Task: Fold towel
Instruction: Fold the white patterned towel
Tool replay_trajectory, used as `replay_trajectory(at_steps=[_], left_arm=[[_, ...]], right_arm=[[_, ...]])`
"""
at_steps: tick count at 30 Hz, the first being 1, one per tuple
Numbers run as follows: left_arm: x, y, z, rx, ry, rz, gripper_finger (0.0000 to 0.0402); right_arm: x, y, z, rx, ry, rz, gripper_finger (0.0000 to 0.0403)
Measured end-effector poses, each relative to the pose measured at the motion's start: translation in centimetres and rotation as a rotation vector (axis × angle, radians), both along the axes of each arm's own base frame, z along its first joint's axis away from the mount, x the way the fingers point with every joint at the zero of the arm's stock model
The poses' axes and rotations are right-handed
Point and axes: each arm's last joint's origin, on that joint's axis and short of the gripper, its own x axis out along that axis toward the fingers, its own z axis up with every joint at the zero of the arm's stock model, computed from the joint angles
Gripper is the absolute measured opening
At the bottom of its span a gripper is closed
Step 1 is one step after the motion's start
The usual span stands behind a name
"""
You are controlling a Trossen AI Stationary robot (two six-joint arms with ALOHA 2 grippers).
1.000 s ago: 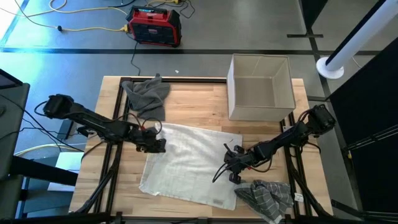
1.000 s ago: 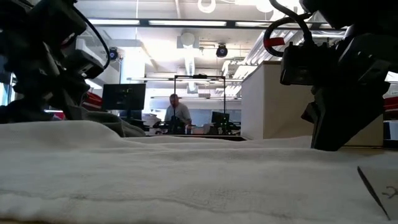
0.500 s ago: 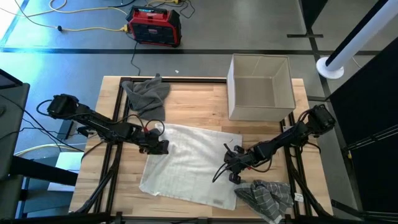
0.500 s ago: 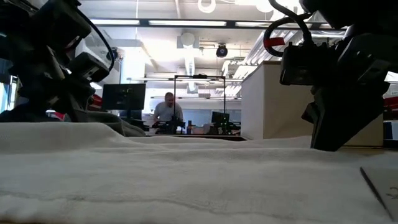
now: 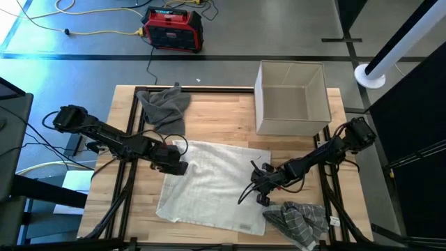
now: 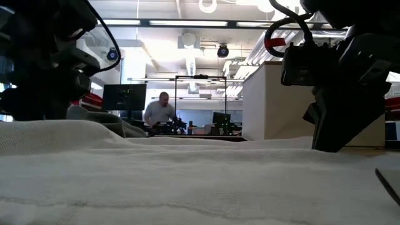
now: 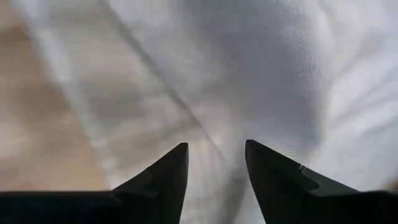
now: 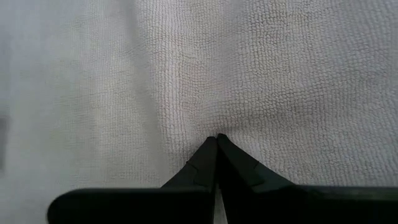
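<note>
Risk sits mostly with my left claw point(image 5: 175, 166): its fingers stand apart over the white towel point(image 5: 212, 185), with cloth under and ahead of the tips and bare tabletop point(image 5: 216, 118) just off to one side. If I close from here I could catch only a thin ridge of the edge, or nothing, and the lift would drop it.

My right claw point(image 5: 263, 183) is pinched shut on a small pucker of that towel, which lies flat across the middle of the tabletop between the two claws. I judge that hold to be shallow; a quick pull might slip it free or drag the whole sheet instead of folding it.

Beyond the right claw lies a grey checked cloth point(image 5: 298, 219), close enough that a sweep that way might snag it.
</note>
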Motion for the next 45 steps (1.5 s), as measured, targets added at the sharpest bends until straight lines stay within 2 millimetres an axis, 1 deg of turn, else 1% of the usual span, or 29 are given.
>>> replay_trajectory(at_steps=[5, 8, 12, 21, 25, 27, 29, 34, 35, 36, 41, 45], left_arm=[[0.3, 0.1, 0.0, 0.054, -0.025, 0.026, 0.0133], [0.4, 0.2, -0.7, 0.09, 0.017, 0.029, 0.0131], [0.9, 0.1, -1.5, 0.126, 0.033, 0.024, 0.0131], [1.5, 0.0, -1.7, 0.126, 0.0, 0.013, 0.013], [1.3, 0.0, -1.7, 0.118, 0.011, 0.007, 0.0127], [1.3, 0.0, -1.7, 0.111, 0.014, 0.003, 0.0117], [1.3, 0.0, -1.7, 0.109, 0.016, -0.008, 0.0096], [1.2, 0.0, -1.8, 0.116, 0.016, -0.032, 0.0017], [1.2, 0.0, -1.7, 0.115, 0.015, -0.033, 0.0009], [1.2, 0.0, -1.7, 0.115, 0.012, -0.032, 0.0007], [1.1, 0.0, -0.9, 0.089, -0.024, -0.021, 0.0028], [0.7, 0.1, -0.1, 0.061, -0.058, -0.024, 0.0029]], right_arm=[[0.0, 0.0, 0.0, -0.001, 0.0, 0.003, 0.0], [0.0, 0.0, 0.0, -0.003, 0.0, 0.008, 0.0], [0.0, 0.0, 0.0, -0.001, 0.0, 0.008, 0.0], [0.0, 0.0, 0.0, 0.005, 0.003, 0.008, 0.0], [0.0, 0.0, 0.0, 0.006, 0.003, 0.011, 0.0], [0.0, 0.0, 0.0, 0.006, 0.003, 0.011, 0.0], [0.0, 0.0, 0.0, 0.006, 0.003, 0.011, 0.0], [0.0, 0.0, 0.0, 0.007, 0.003, 0.012, 0.0], [0.0, 0.0, 0.0, 0.007, 0.004, 0.012, 0.0], [0.0, 0.0, 0.0, 0.008, 0.004, 0.013, 0.0], [0.0, 0.0, 0.0, 0.008, 0.004, 0.014, 0.0], [0.0, 0.0, 0.0, 0.008, 0.006, 0.019, 0.0]])
